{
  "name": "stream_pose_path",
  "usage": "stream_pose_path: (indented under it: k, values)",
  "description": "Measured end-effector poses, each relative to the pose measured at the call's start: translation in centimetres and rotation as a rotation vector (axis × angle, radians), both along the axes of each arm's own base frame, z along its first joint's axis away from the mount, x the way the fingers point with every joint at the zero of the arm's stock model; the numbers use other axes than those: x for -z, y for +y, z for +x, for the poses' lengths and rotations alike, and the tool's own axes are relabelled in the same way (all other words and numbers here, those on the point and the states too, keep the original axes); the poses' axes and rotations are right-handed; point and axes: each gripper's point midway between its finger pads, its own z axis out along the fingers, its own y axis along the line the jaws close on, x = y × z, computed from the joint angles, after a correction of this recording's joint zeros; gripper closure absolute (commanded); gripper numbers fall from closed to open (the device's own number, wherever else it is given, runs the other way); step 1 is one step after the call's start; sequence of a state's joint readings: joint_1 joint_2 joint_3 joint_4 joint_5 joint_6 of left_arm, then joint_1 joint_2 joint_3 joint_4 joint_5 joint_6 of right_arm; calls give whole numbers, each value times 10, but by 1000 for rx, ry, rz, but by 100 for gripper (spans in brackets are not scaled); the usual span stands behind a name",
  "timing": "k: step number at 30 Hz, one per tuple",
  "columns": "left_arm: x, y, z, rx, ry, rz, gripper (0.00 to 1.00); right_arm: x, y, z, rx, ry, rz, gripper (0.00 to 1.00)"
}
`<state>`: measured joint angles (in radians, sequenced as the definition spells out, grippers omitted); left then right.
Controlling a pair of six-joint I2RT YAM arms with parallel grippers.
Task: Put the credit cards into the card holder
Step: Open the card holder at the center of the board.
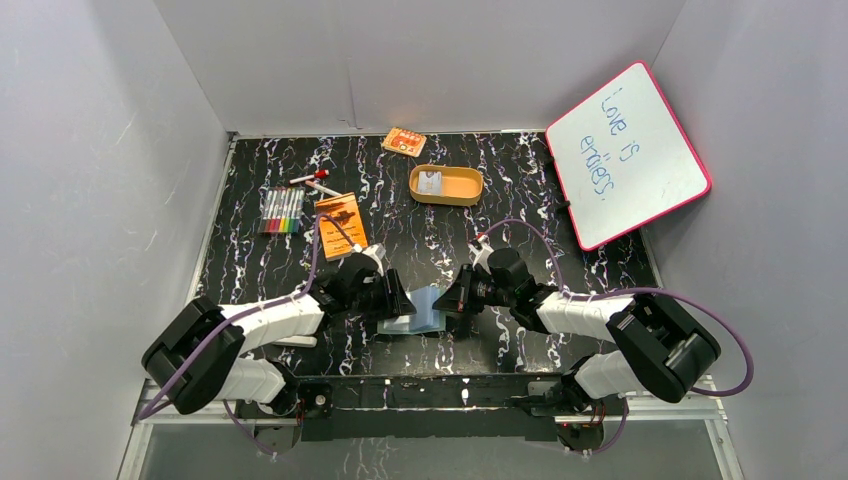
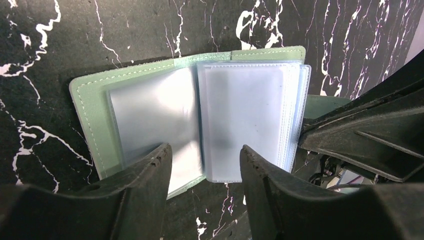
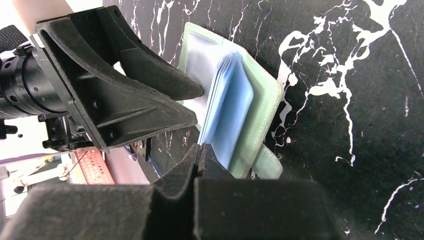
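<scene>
Black marbled tabletop (image 1: 560, 190) bears open card holder (image 2: 240, 110); left gripper (image 2: 205, 150) parted over it, right gripper (image 3: 200, 152) clenched beside its pockets.

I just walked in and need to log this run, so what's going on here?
Both arms are at the card holder, which lies open on the table near their bases. The left tool hangs open over its clear pockets. The right tool is shut at the edge of the pocket stack; whether it pinches a leaf is unclear. Neither holds a card; one pale card lies in the tan tray farther back.
</scene>
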<state>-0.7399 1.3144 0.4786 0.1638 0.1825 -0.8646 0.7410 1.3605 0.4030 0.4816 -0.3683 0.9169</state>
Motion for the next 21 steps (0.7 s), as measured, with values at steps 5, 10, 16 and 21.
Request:
stream_pose_path:
  k: [5, 10, 16, 21]
  values:
    - [3, 0, 2, -13, -5, -2, 54, -3, 1, 1, 1, -6, 12, 78]
    - [4, 1, 2, -20, -8, -9, 56, -4, 2, 2, 5, -2, 18, 64]
    - [5, 1, 2, -33, -13, -23, 57, 1, 2, 1, 10, 18, 9, 56]
    - [5, 1, 2, -40, -17, -36, 59, 9, 1, 0, 13, 41, -7, 55]
